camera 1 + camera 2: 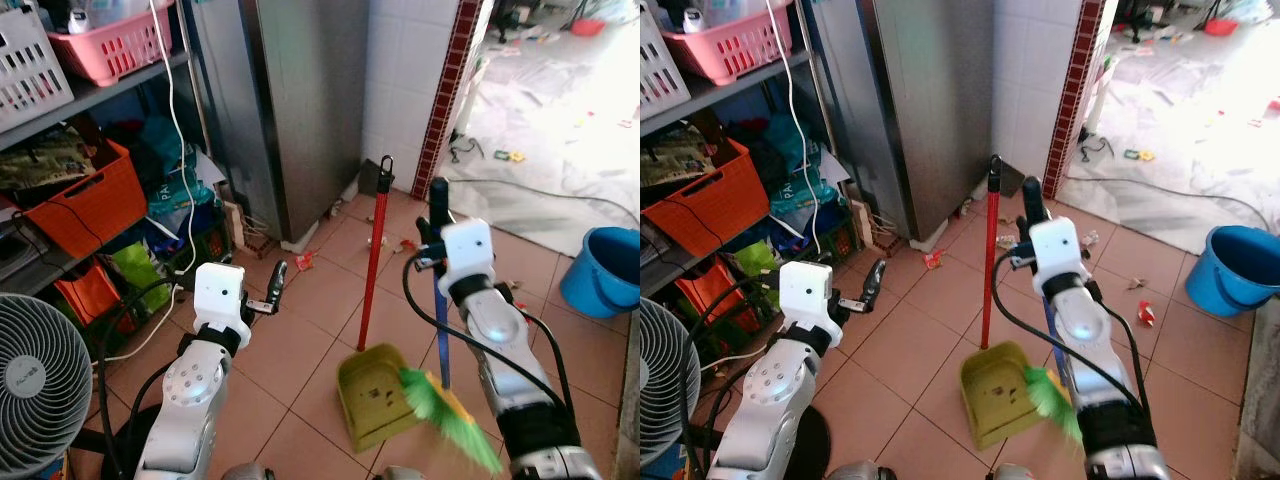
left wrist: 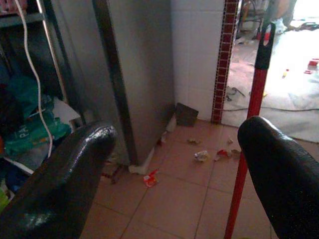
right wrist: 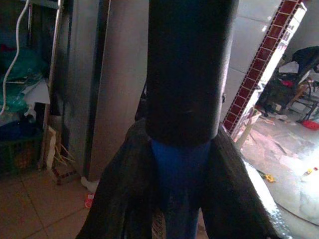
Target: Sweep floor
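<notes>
Right hand (image 1: 436, 232) clamped on the blue shaft of the broom (image 1: 441, 330), just below its black top grip (the right wrist view shows both fingers (image 3: 124, 199) pressed against the blue shaft). The broom stands nearly upright on the tiled floor (image 1: 300, 350); its green bristles (image 1: 445, 415) lie at the mouth of the olive-green dustpan (image 1: 375, 395). The dustpan sits flat on the tiles between the two arms, its red handle (image 1: 374, 250) rising upright just beside the broom shaft.

Left hand (image 1: 270, 290) held above the floor, fingers spread wide and holding nothing. Small scraps of litter (image 2: 150, 178) lie on the tiles near the foot of the steel cabinet (image 1: 300, 110). Blue bucket (image 1: 603, 270) stands on the robot's right, well apart from the dustpan; a fan (image 1: 40, 385) and stocked shelves (image 1: 90, 95) occupy the left.
</notes>
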### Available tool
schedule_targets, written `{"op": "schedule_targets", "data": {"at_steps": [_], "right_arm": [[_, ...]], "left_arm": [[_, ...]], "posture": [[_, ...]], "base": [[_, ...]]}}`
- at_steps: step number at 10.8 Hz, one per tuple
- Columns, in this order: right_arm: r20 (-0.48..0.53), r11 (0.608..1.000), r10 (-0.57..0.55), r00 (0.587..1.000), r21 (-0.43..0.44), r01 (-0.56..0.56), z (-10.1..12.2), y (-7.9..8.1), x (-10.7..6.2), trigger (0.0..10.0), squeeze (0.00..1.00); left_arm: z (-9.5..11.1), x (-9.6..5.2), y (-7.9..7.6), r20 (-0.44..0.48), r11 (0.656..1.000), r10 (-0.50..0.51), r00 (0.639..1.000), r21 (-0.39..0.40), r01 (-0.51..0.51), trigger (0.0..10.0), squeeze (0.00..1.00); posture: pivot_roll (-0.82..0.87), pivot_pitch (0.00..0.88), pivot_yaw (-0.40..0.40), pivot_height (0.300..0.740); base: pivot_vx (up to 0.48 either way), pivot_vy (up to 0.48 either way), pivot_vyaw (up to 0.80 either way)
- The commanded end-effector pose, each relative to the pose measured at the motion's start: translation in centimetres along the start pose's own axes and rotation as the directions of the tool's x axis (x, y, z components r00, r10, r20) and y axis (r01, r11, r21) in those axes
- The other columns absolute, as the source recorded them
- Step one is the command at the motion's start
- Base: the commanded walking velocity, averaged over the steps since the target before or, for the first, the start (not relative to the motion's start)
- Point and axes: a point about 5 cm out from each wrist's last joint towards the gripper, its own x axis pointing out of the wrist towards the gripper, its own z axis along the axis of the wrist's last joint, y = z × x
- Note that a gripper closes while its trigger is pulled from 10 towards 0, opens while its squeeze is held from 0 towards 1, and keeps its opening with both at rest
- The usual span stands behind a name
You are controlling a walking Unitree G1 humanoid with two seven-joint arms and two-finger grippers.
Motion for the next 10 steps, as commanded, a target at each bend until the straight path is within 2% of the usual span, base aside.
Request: {"op": "schedule_targets", "data": {"at_steps": [1, 5, 10], "right_arm": [[0.063, 1.000, 0.004, 0.998, -0.024, -0.002, 1.2, 0.0, 0.7, 10.0, 0.00], [0.087, 0.999, 0.023, 0.996, -0.045, -0.019, 1.1, 0.3, 1.1, 10.0, 0.00], [0.186, 0.982, 0.087, 0.979, -0.180, -0.053, 2.7, 0.7, 2.7, 10.0, 0.00]], "left_arm": [[0.2, -0.4, 0.3, -0.006, 1.000, 0.005, 1.000, 0.019, -0.005, 10.0, 0.00], [0.4, -0.8, 0.8, -0.016, 0.999, 0.019, 1.000, 0.035, -0.018, 10.0, 0.00], [0.8, -0.9, 1.2, -0.026, 0.999, 0.014, 1.000, 0.051, -0.012, 10.0, 0.00]], "posture": [[-0.01, 0.000, 0.041, 0.740], [0.01, 0.000, 0.053, 0.740], [0.02, 0.000, 0.067, 0.740]], "base": [[0.000, 0.000, 0.00], [0.000, 0.000, 0.00], [0.000, 0.000, 0.00]]}}
